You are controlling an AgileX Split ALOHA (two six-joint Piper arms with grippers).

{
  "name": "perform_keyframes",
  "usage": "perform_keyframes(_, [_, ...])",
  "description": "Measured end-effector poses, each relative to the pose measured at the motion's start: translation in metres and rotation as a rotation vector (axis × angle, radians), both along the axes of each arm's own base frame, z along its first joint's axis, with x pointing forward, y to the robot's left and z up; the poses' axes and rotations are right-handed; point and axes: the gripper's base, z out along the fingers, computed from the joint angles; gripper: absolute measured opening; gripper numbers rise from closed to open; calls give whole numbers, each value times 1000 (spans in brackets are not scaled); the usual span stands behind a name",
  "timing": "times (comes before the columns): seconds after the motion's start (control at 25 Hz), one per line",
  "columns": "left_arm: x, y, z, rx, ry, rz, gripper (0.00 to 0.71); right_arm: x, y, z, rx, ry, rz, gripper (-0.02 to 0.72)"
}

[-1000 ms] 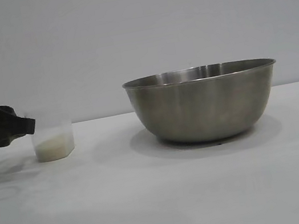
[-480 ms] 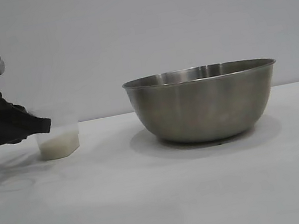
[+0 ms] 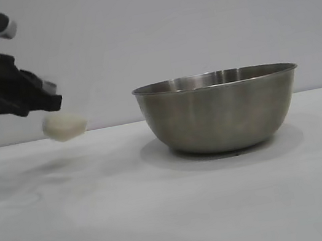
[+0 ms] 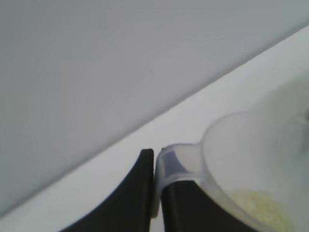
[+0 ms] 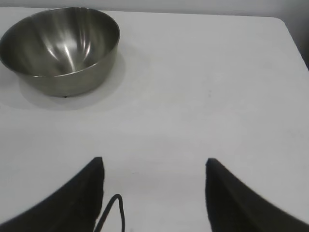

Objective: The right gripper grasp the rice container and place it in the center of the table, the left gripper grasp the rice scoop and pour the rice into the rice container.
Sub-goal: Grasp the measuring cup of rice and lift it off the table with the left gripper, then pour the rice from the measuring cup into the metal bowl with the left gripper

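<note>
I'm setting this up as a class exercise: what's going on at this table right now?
The left claw is shut on the handle of the rice scoop, holding it with its rice in the air, left of the rice container. The container stands empty on the table. The right claw waits open, away from it.

left claw [image 3: 52, 105] clamping lifted rice scoop [image 3: 64, 126], rice container [image 3: 220, 112]

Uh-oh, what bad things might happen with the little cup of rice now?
1. The left pincer pinches only the rice scoop's small handle, so the scoop might twist or slip.
2. The scoop hangs tilted above the table, well short of the rice container, so rice might spill early.
3. Carried low, the scoop might bump the container's rim.
</note>
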Motion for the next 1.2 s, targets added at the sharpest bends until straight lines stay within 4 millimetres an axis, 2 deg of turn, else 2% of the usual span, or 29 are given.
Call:
perform_keyframes(0.16, [6, -8, 30, 62, -132, -78, 0, 0, 0, 0, 0, 0, 0, 434])
perform_keyframes(0.52, [31, -34, 82, 248, -446, -290, 0, 0, 0, 0, 1, 0, 1, 434])
perform_keyframes(0.68, [38, -55, 95, 450, -548, -386, 0, 0, 0, 0, 1, 0, 1, 434])
perform_keyframes(0.92, [38, -94, 91, 803, -696, -521, 0, 0, 0, 0, 3, 0, 2, 434])
perform_keyframes(1.2, [35, -131, 52, 1174, -881, -655, 0, 0, 0, 0, 3, 0, 2, 434])
